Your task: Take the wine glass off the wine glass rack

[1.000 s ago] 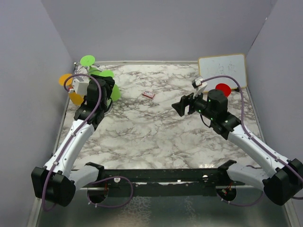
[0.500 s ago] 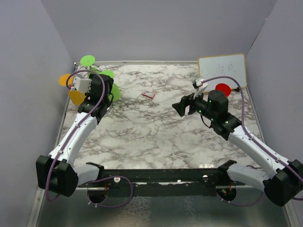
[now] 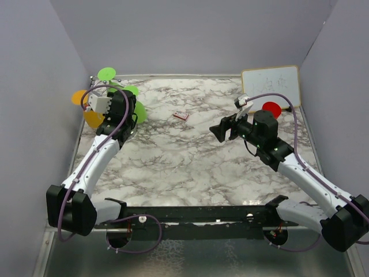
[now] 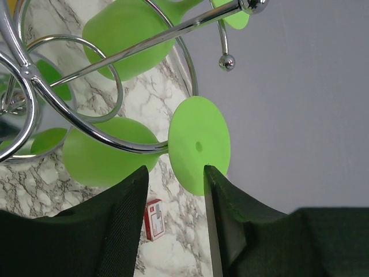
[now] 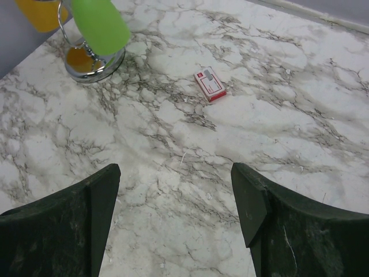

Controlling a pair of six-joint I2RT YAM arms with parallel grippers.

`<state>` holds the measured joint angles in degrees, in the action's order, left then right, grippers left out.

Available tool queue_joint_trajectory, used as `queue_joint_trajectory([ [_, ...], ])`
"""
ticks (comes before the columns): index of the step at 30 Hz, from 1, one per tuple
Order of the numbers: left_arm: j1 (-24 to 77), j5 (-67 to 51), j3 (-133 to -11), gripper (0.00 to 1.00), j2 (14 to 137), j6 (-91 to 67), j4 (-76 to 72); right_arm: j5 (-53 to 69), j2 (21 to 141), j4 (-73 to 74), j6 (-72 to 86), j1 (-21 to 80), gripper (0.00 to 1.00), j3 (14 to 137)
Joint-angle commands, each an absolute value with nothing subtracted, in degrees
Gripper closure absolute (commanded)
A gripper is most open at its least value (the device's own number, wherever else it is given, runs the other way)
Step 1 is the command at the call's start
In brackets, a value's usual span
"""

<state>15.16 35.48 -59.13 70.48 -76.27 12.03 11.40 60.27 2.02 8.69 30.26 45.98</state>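
- Green glass [image 4: 196,133] hangs on rack [image 4: 173,33], far-left corner.
- Left gripper [image 4: 174,173] jaws apart astride its foot; touching maybe, unclear.
- Right gripper [image 5: 176,167] jaws wide, empty.
- Likely light, slick, plastic; hold stem.

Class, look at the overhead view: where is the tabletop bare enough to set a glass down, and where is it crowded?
Bare marble fills the middle, from the red box to the near edge, left of the right hand, and the far edge between rack and white board. Crowded: the far left corner, with rack, glasses and left hand.
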Motion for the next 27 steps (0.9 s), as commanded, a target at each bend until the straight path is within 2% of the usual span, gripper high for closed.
queue_joint_trajectory([
  [1,14.38,36.82,-60.63,0.57,71.47,-77.3,11.41,10.37,59.29,-0.35,8.53,30.15,0.22,45.44],
  [8,13.8,34.92,-61.13,0.59,73.27,-77.96,10.7,10.59,59.44,-0.46,8.53,30.14,0.22,45.52],
  [20,13.49,34.39,-61.0,0.79,72.02,-78.2,10.29,11.03,59.97,-0.62,8.53,30.11,0.23,45.71],
  [27,13.12,33.0,-61.09,0.82,71.13,-80.15,10.98,10.9,59.81,-0.48,8.53,30.15,0.23,45.69],
])
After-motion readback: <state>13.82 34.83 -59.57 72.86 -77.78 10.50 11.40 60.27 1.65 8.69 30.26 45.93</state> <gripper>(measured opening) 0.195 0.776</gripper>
